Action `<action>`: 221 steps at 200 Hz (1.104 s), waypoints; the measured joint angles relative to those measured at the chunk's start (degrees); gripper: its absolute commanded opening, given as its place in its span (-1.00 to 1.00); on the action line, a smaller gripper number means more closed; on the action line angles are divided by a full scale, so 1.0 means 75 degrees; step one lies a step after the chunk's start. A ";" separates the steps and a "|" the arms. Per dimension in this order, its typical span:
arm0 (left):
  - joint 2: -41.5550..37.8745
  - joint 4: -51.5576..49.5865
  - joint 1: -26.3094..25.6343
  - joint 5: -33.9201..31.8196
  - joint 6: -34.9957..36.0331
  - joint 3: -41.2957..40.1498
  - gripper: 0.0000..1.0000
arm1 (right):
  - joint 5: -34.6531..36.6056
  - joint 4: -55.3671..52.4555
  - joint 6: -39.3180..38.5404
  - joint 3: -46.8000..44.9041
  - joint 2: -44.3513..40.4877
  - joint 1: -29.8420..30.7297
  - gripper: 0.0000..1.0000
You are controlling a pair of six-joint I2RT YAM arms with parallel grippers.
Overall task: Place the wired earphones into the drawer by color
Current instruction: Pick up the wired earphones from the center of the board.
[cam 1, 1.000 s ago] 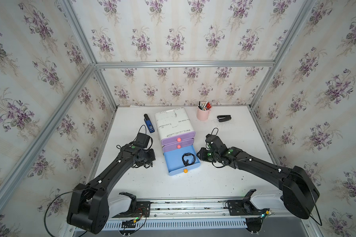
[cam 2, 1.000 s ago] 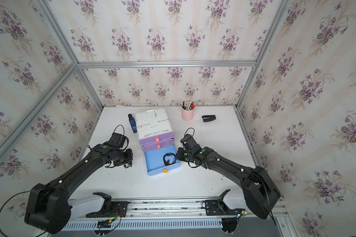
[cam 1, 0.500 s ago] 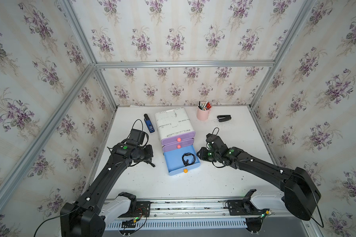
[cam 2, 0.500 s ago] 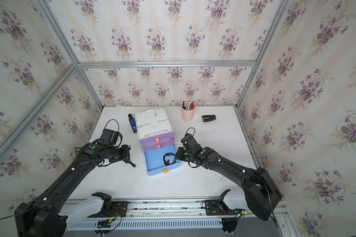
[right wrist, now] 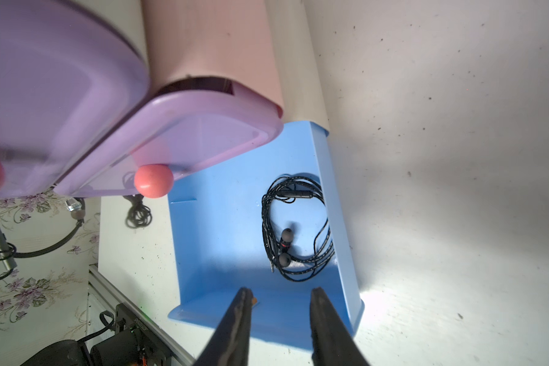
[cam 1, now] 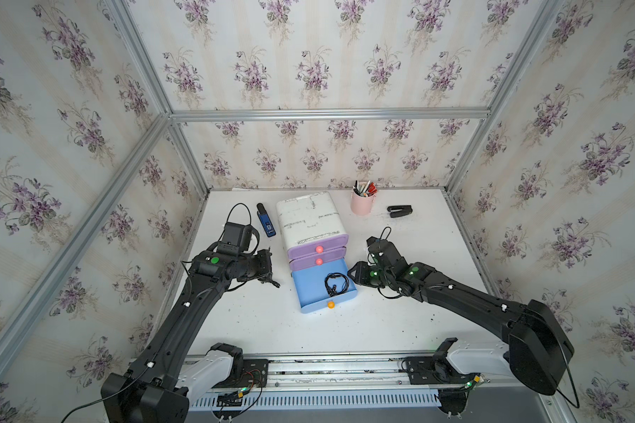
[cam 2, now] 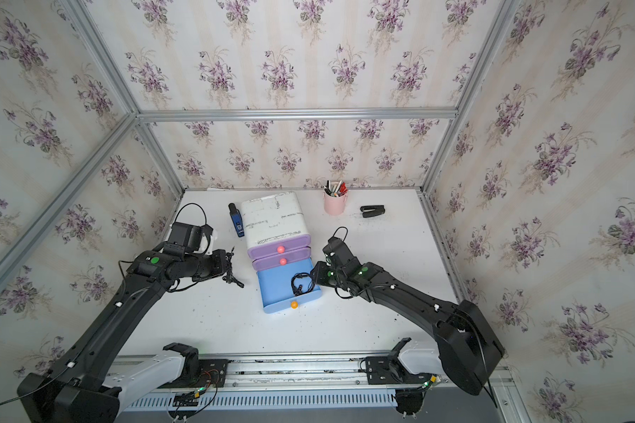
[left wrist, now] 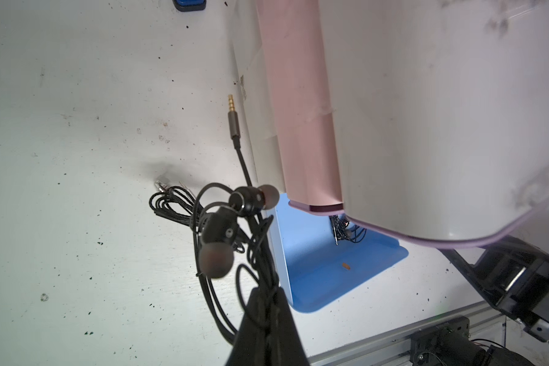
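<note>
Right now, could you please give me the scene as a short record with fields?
left fingers: shut on the held earphones, black, hanging beside the cabinet
right fingers: open, empty, at the blue drawer's front end
blue drawer: pulled out, stored earphones inside, black
purple drawers: two, stacked above the blue one
table: loose earphones, black, lying coiled

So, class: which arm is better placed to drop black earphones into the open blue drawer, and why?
Left. The left pincer is shut on black earphones beside the blue drawer; the right pincer is open, empty.
</note>
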 measured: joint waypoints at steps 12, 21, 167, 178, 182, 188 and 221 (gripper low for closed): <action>-0.0015 0.0032 0.0032 0.0128 -0.0006 -0.0038 -0.99 | -0.0020 0.0009 0.0000 0.0000 0.0015 0.0000 -0.30; -0.0038 0.0061 0.0041 0.0189 -0.0006 -0.0058 -0.99 | -0.0044 0.0017 0.0000 -0.0009 0.0020 0.0000 -0.30; -0.0160 0.0562 0.0580 0.0682 -0.0006 -0.0772 -1.00 | -0.0982 0.0784 0.0032 -0.0192 0.0038 0.0093 -0.11; -0.0146 0.0746 0.0653 0.0804 -0.0009 -0.0988 -1.00 | -0.0982 0.0790 0.0032 -0.0192 0.0038 0.0096 -0.11; -0.0143 0.0813 0.0682 0.0839 -0.0012 -0.1067 -1.00 | -0.0979 0.0790 0.0032 -0.0192 0.0038 0.0096 -0.11; -0.0137 0.0898 0.0699 0.0880 -0.0012 -0.1157 -1.00 | -0.0979 0.0781 0.0032 -0.0192 0.0035 0.0093 -0.11; -0.0076 0.1411 0.0796 0.1040 -0.0032 -0.1679 -1.00 | -0.0965 0.0729 0.0029 -0.0192 0.0009 0.0096 -0.11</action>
